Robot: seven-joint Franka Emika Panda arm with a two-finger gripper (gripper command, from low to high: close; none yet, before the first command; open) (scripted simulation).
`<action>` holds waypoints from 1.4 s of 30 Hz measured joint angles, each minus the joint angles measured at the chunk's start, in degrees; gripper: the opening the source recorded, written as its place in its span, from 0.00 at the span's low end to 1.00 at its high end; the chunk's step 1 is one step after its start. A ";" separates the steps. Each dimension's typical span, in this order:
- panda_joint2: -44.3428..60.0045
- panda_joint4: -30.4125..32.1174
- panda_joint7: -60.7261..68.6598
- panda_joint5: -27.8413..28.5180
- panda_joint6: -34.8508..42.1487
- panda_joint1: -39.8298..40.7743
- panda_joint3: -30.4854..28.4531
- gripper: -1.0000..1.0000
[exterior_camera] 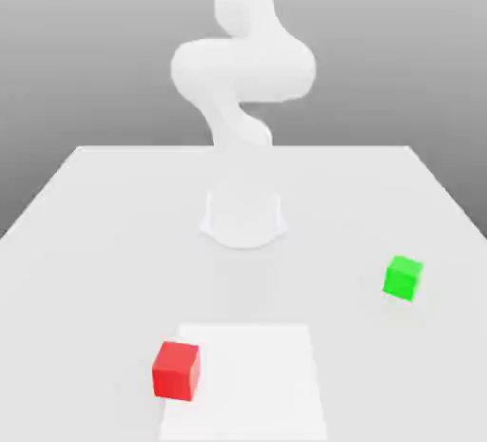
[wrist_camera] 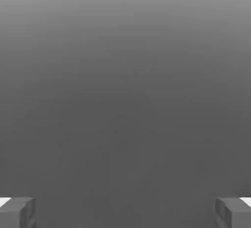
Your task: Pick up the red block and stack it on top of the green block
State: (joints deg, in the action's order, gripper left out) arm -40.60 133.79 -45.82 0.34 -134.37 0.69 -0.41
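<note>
The red block (exterior_camera: pixel 176 371) sits on the white table (exterior_camera: pixel 95 240) near the front, on the exterior view's left. The green block (exterior_camera: pixel 402 278) rests farther back on the exterior view's right, well apart from the red one. Both stand alone with nothing touching them. In the hand view my gripper (wrist_camera: pixel 125 213) is open: its two grey fingertips (wrist_camera: pixel 17 212) stand far apart with only a plain grey backdrop between them. The white arm (exterior_camera: pixel 243 69) rises from its base and leaves the top of the exterior view.
The arm's round base (exterior_camera: pixel 243 217) stands at the middle of the table, behind both blocks. A brighter white rectangle (exterior_camera: pixel 262 383) lies at the front edge, just right of the red block; what it is I cannot tell.
</note>
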 joint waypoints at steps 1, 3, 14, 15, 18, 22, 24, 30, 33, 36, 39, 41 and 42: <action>2.26 0.86 -0.01 0.16 -1.11 0.26 -0.22 0.50; 6.54 2.51 -0.04 0.49 -3.22 0.71 -0.71 0.50; 29.42 11.28 0.99 0.66 -14.53 3.29 -3.57 0.50; 31.50 12.08 1.19 0.53 -15.57 3.46 -3.89 0.50; 37.74 14.47 1.99 -0.15 -18.65 4.39 -4.62 0.50; 46.08 17.16 3.46 -1.69 -23.05 5.57 -4.76 0.50; 50.24 17.01 4.24 -2.69 -26.28 6.00 -4.21 0.50; 57.86 16.01 5.49 -4.33 -32.65 7.20 -2.67 0.00; 57.86 16.01 5.40 -4.23 -32.63 7.23 -2.65 0.00; 56.49 16.23 5.12 -3.87 -31.50 7.23 -2.73 0.00; 50.86 17.07 4.05 -2.43 -26.72 6.87 -3.40 0.00; 47.15 17.77 3.18 -1.76 -23.72 6.38 -3.24 0.00; 45.88 18.40 2.13 -1.94 -23.11 4.89 -2.06 0.00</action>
State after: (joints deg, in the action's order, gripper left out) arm 5.28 152.19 -43.69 -1.60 -157.48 5.58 -2.47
